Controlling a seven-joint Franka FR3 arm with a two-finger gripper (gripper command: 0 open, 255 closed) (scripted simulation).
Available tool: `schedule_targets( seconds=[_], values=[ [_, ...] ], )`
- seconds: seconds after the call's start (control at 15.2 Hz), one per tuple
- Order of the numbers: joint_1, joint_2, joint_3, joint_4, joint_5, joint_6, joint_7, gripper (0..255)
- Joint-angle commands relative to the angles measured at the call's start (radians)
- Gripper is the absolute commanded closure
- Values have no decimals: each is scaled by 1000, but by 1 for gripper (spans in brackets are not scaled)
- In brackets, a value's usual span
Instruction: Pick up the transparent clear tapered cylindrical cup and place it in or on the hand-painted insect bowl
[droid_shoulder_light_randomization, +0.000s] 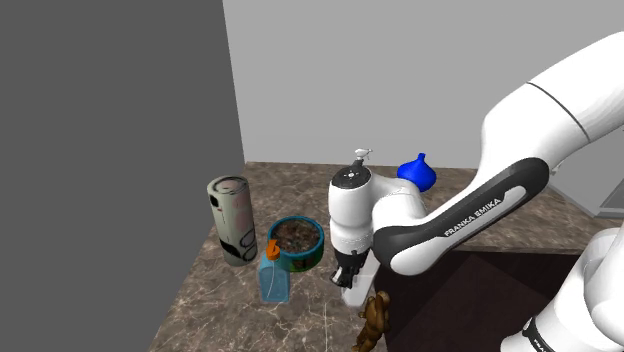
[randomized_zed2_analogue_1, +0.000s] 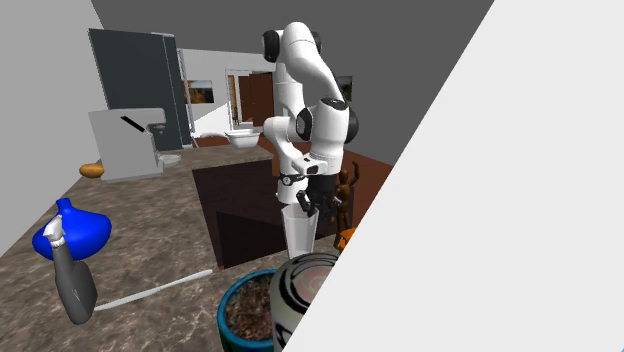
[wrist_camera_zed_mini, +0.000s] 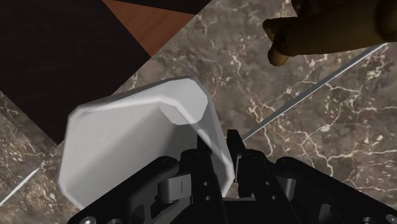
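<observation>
My gripper (wrist_camera_zed_mini: 221, 153) is nearly closed, jaws clamped on the rim wall of the pale see-thru cup (wrist_camera_zed_mini: 133, 140), one finger inside, one outside. Cup hangs upright under me (randomized_zed2_analogue_1: 298, 230), over the marbled counter (droid_shoulder_light_randomization: 220, 300) by its edge; can't tell if its base is touching. Insect bowl (droid_shoulder_light_randomization: 305, 260) sits just beside, w/ brown figurine (droid_shoulder_light_randomization: 377, 318) on the other side.

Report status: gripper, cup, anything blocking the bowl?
Gripper shut on cup wall. Cup upright, not yet at bowl. Bottle beside bowl, figurine beside cup; neither looks in the path.
</observation>
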Motion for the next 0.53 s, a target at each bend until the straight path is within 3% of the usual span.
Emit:
schedule_targets(
  seconds=[0.0, 0.46],
  values=[
    [0, -17, 2, 6, 15, -19, -11, 255],
    [2, -95, 2, 34, 76, -111, -64, 255]
  ],
)
